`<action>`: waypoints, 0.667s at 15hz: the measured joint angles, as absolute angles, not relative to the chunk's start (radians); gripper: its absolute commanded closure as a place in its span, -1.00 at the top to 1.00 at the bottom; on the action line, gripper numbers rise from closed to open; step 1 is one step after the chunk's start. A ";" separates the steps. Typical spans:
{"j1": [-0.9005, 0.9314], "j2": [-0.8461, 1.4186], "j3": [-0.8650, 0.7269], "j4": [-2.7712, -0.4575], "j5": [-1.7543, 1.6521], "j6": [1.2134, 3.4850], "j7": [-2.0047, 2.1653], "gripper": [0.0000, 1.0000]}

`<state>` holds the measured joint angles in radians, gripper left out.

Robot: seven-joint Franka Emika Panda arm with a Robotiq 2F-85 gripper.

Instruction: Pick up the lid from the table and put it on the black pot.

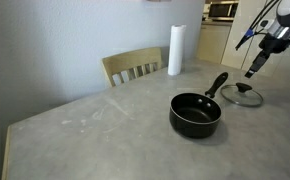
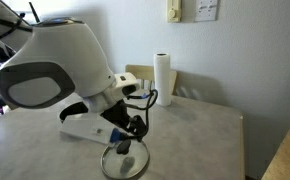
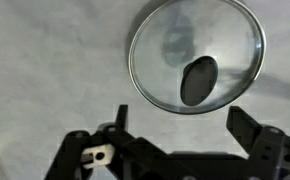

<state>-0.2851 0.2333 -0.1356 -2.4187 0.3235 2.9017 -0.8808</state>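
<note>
The round clear glass lid with metal rim and dark centre knob lies flat on the grey table. It also shows in both exterior views. My gripper hangs above the lid, open and empty, its two dark fingers spread apart just off the lid's rim. In an exterior view the gripper points down at the lid, and another exterior view shows it close over the lid. The black pot with its long handle stands on the table, apart from the lid.
A white paper-towel roll stands at the table's back edge, also in an exterior view. A wooden chair sits behind the table. The arm's large white body fills part of an exterior view.
</note>
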 measured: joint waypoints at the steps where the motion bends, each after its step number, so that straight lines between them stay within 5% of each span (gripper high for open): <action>1: -0.284 0.235 -0.135 -2.418 0.323 2.902 -0.881 1.00; 10: -0.276 0.308 -0.140 -2.411 0.317 2.920 -0.841 1.00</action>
